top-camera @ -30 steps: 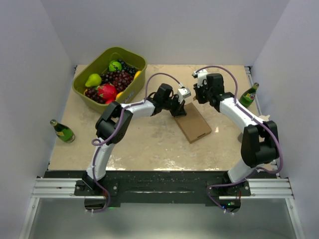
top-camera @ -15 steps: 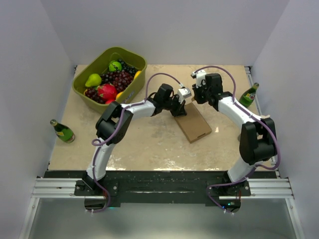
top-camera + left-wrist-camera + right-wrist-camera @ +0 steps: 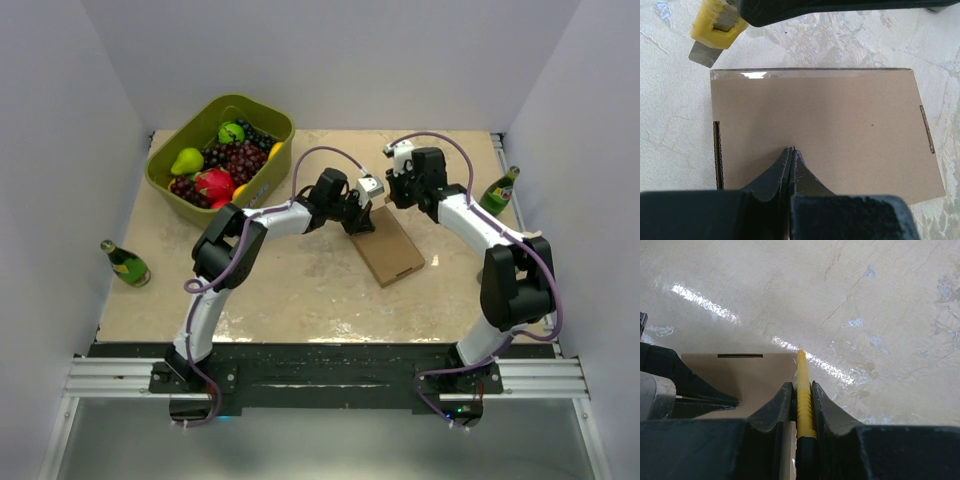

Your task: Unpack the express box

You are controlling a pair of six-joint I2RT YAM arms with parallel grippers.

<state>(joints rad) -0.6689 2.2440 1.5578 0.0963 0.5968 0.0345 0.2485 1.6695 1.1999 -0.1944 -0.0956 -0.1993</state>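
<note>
The flat, rectangular, plain brown cardboard express box (image 3: 392, 250) lay closed on the beige marbled tabletop (image 3: 290, 285). The left gripper (image 3: 791, 151) had its jaws pressed together on nothing, with the tips over the box's top face near one long edge. The right gripper (image 3: 801, 389) had its jaws slightly apart, clamped on a yellow-handled utility knife (image 3: 801, 371). The knife's tip was at a corner of the box, beside its taped edge.

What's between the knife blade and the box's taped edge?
Just a sliver of bare table, seen in the left wrist view; the knife blade sits off the corner of the box.
</note>
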